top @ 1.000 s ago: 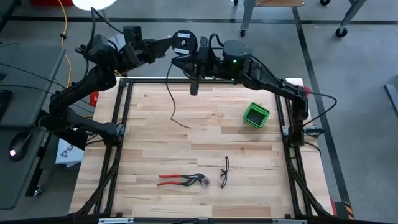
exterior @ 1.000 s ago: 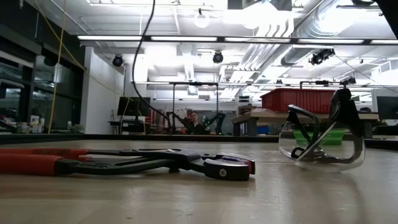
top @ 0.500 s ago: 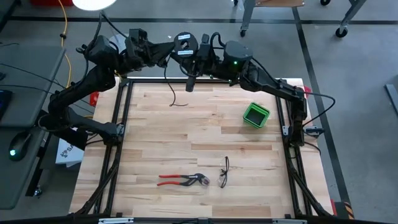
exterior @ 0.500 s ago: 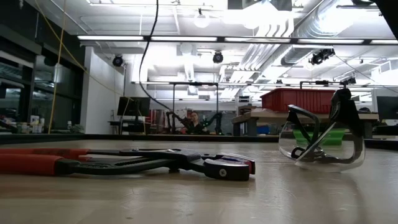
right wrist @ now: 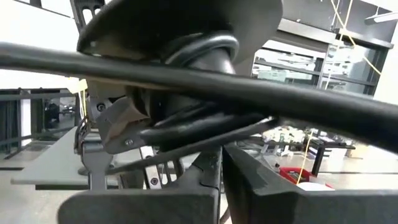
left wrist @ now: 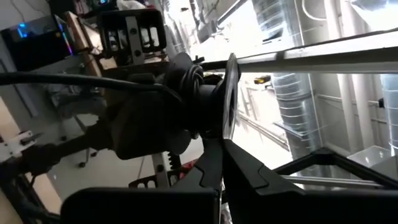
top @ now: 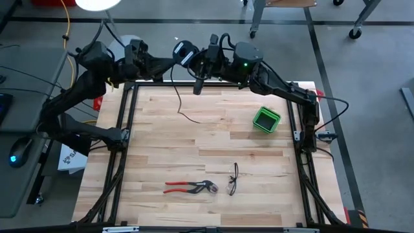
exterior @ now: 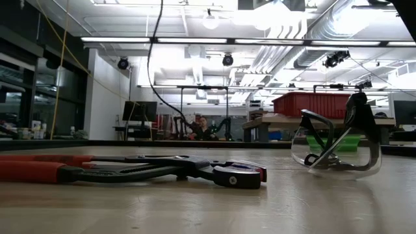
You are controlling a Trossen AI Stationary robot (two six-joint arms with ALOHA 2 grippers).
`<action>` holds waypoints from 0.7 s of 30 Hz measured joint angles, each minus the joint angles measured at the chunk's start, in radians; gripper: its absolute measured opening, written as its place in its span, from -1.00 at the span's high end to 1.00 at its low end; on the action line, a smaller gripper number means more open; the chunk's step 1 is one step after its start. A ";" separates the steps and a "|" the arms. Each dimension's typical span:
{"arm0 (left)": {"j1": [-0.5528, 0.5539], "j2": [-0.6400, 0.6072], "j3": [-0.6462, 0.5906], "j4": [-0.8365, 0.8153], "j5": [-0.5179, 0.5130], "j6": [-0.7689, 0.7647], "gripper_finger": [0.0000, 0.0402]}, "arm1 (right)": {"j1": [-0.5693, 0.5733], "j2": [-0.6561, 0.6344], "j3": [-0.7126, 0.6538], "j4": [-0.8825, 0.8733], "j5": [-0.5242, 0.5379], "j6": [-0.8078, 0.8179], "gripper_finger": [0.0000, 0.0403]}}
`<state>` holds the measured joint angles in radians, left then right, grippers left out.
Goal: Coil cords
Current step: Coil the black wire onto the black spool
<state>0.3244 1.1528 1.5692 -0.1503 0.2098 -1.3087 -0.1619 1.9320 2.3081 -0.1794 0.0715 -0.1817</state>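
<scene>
The black reel (top: pixel 184 52) is up in the air over the table's far edge, between my two grippers. In the left wrist view it is edge-on, with its disc (left wrist: pixel 231 93) and the wound cord (left wrist: pixel 186 81) showing. The loose cord (top: pixel 178 97) hangs from the reel, and its free end (top: pixel 193 120) lies on the table. It also shows in the low view (exterior: pixel 151 71). My left gripper (top: pixel 167 62) is shut on the reel. My right gripper (top: pixel 198 67) is shut, right at the reel's other side (right wrist: pixel 186 37). My left gripper pinches the rim of the reel's disc (left wrist: pixel 227 132) between its two fingers, coming level from the table's left side. The reel is lifted clear and is roughly face-up. My right gripper (right wrist: pixel 222 155) has thin cord strands (right wrist: pixel 186 148) running across its fingertips; I cannot tell whether it touches them.
A green square container (top: pixel 266 120) stands at the table's right. Red-handled pliers (top: pixel 189 187) and clear safety glasses (top: pixel 233 179) lie near the front; both also show in the low view, pliers (exterior: pixel 130 170) and glasses (exterior: pixel 335 146). A black frame (top: pixel 129 103) borders the table.
My left gripper has drawn back toward the table's left edge and turned, tilting the reel somewhat. The hanging cord has swung, and its free end has been drawn a little toward the far edge.
</scene>
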 joint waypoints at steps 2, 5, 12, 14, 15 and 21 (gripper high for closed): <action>0.001 -0.007 0.000 -0.027 0.012 -0.007 1.00 | 0.000 0.000 0.000 -0.004 -0.001 0.000 1.00; 0.001 -0.018 0.000 -0.081 0.045 -0.021 1.00 | 0.001 0.000 0.000 -0.007 -0.004 -0.010 1.00; 0.001 -0.033 -0.002 -0.143 0.045 0.018 1.00 | 0.001 -0.001 0.000 -0.007 -0.018 0.000 1.00; 0.002 -0.036 -0.002 -0.142 0.043 0.034 1.00 | 0.001 -0.001 0.000 -0.008 -0.018 -0.001 1.00; 0.002 -0.037 -0.002 -0.142 0.043 0.039 1.00 | 0.001 -0.001 0.000 -0.011 -0.019 -0.001 1.00; 0.002 -0.039 -0.002 -0.203 0.048 0.132 1.00 | 0.001 -0.002 0.000 -0.059 -0.019 -0.002 1.00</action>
<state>0.3268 1.1138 1.5677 -0.3536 0.2577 -1.1768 -0.1612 1.9305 2.3085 -0.2380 0.0527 -0.1841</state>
